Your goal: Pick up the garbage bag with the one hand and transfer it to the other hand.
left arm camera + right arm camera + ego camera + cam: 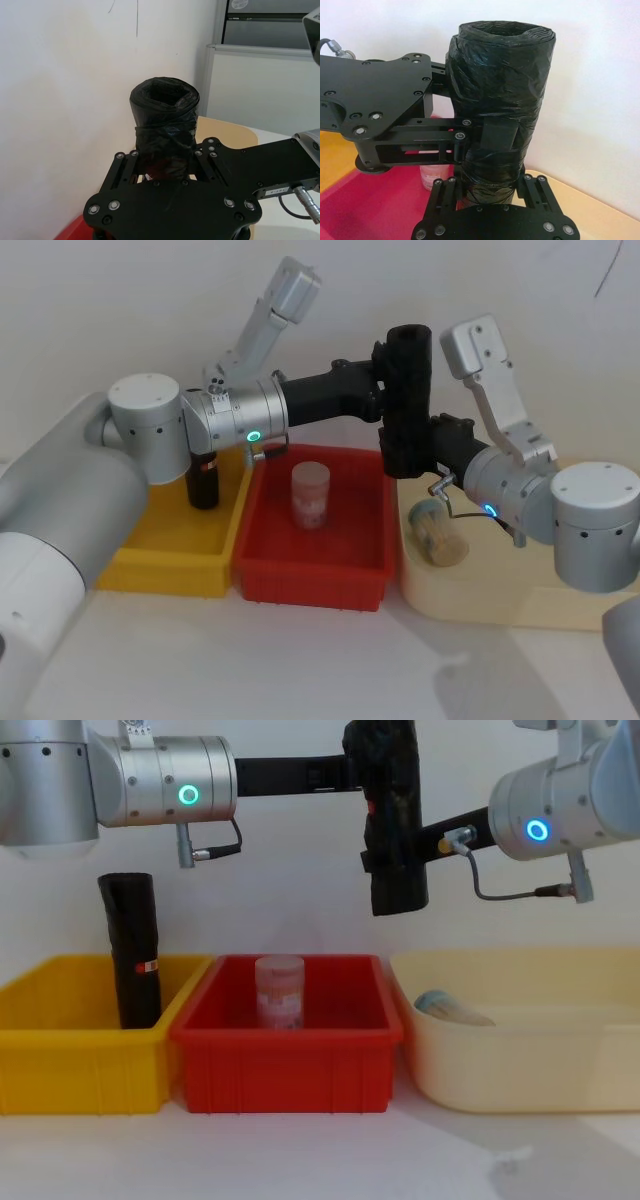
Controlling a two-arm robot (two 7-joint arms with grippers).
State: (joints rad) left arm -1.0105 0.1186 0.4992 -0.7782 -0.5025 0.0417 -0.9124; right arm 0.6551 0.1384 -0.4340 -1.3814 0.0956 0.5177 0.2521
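The garbage bag is held upright above the red bin, clamped at mid-height by the left claw and apparently also lower down by the right claw (contact partly hidden), so that it can be handed over.

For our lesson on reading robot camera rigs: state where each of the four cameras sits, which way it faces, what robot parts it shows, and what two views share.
Head: high, looking down; both arms, the garbage bag above the red bin.
Chest: low, facing forward; left gripper, right gripper, bins side-on.
Left wrist: along its own gripper at the roll.
Right wrist: along its own gripper; left gripper beyond.
Shared: both wrist views show the roll clamped by both grippers.
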